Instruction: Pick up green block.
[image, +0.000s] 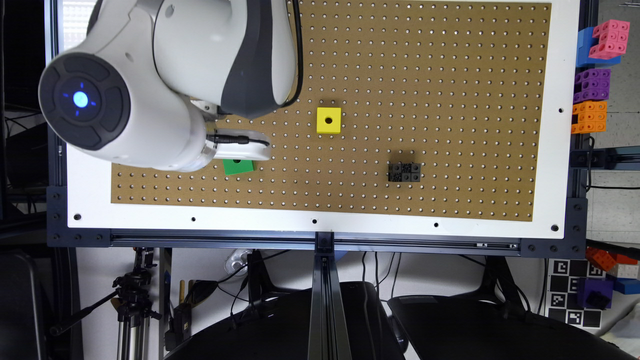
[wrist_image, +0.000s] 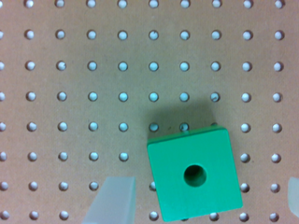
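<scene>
**Green block sits below spread fingers on the pegboard**

Closest to the wrist camera are the two translucent fingers (wrist_image: 114, 199), one a pale wedge cut off by the frame edge, the other only a sliver at the opposite edge. They stand wide apart, gripping nothing. The gripper (wrist_image: 201, 198) has the green block (wrist_image: 194, 173) lying below the gap, nearer the wedge-shaped finger than the sliver, and touching neither as far as I can see.

The block is bright green, square-topped, with a round dark hole in the middle of its top face. It is turned slightly askew against the rows of holes in the brown pegboard (wrist_image: 121, 65), and a soft shadow falls on the board beside it, on the side away from the fingers.

From the exterior view much is covered: the big white arm (image: 150, 80) and the white part past its wrist sit over the block (image: 238, 166), leaving just a green strip showing below. The fingers cannot be made out there.

Well away from the fingers, towards the exterior view's right, a yellow cube (image: 328, 120) with its own hole rests on the board, and farther right a small black studded brick (image: 404, 172). Stacked coloured bricks (image: 595, 75) stand off the board's white border (image: 560, 125), partly cut by the frame.
</scene>
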